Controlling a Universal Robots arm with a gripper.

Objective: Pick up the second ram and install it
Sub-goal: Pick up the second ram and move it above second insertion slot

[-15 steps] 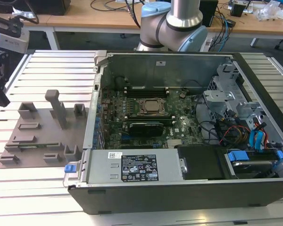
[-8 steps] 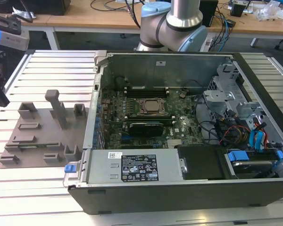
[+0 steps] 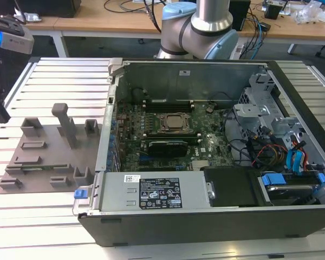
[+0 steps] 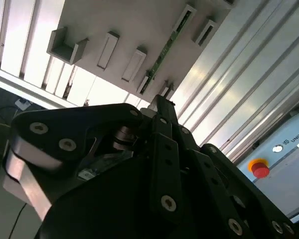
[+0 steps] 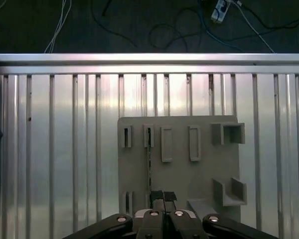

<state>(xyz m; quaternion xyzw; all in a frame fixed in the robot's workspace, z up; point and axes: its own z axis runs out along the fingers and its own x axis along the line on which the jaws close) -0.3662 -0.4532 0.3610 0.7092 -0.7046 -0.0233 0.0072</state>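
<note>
Beneath pincer (image 5: 163,195), apart: second ram (image 5: 149,164), edgewise in holder (image 5: 204,179).

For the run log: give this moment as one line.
stage: pre-grasp | gripper: shut, empty, above fixture plate | second ram: on edge in plate holders, not yet picked

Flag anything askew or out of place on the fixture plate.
Nothing stands out. The ram sits straight along the plate, held at both ends, and the gripper hangs by one end of it.
</note>
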